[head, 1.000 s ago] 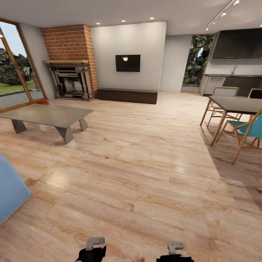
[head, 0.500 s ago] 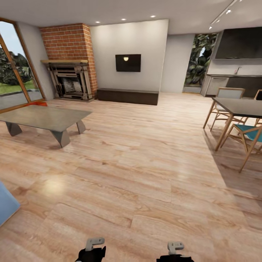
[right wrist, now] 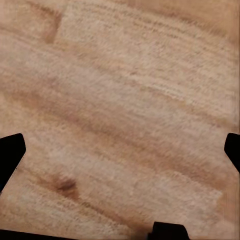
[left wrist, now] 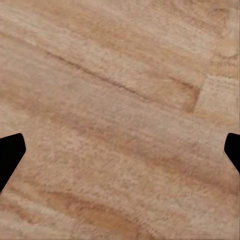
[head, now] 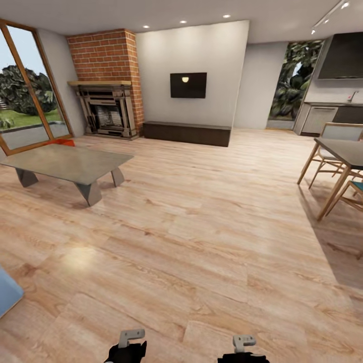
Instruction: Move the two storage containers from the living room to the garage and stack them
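Both my left gripper (left wrist: 120, 150) and right gripper (right wrist: 120, 150) spread, empty. Probably a container (head: 63, 142), orange at ten o'clock behind the coffee table (head: 65, 162); nothing moved yet.

Cam pans left & nudges fwd: fireplace (head: 108, 108), TV (head: 188, 84), cabinet (head: 186, 133) & low table (head: 68, 162) sit further right in frame, dining table (head: 343, 151) slips toward right edge, more window (head: 25, 101) shows, blue obj (head: 6, 295) shrinks at left.
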Tool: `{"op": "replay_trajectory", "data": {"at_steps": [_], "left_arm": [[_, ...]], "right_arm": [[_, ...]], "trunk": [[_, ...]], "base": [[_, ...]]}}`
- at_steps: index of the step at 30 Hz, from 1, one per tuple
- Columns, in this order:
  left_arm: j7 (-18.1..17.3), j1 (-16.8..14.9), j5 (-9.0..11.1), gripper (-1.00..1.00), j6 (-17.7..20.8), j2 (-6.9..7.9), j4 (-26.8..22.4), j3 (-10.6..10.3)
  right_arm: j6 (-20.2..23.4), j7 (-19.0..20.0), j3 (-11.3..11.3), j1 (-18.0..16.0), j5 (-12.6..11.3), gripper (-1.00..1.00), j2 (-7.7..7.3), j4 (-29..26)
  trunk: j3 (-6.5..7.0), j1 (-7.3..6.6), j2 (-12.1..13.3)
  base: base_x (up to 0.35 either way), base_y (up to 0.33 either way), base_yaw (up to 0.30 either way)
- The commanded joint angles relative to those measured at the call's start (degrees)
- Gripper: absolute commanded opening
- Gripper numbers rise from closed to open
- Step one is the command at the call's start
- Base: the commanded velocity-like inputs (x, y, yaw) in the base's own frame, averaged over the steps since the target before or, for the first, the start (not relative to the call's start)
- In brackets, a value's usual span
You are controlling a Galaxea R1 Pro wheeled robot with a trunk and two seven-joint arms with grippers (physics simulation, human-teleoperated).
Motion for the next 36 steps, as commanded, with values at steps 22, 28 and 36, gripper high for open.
{"op": "replay_trajectory", "data": {"at_steps": [22,28,36], "left_arm": [[-0.04,-0.04,-0.49,1.0,-0.2,-0.04,0.04,0.46],[-0.04,-0.04,-0.52,1.0,-0.2,-0.04,0.04,0.46],[-0.04,-0.04,-0.55,1.0,-0.2,-0.04,0.1,0.46]], "right_arm": [[1.08,-0.21,0.73,-0.08,0.9,1.0,2.08,-6.39],[0.89,-0.32,1.2,-0.04,0.88,1.0,2.72,-8.2],[0.85,-0.14,0.06,-0.02,0.21,1.0,2.47,-8.28]], "trunk": [[-0.08,0.03,-0.02],[-0.15,0.03,-0.02],[-0.15,0.03,-0.02]], "base": [[0.343,-0.076,0.003],[0.343,-0.076,0.002],[0.343,-0.08,0.097]]}}
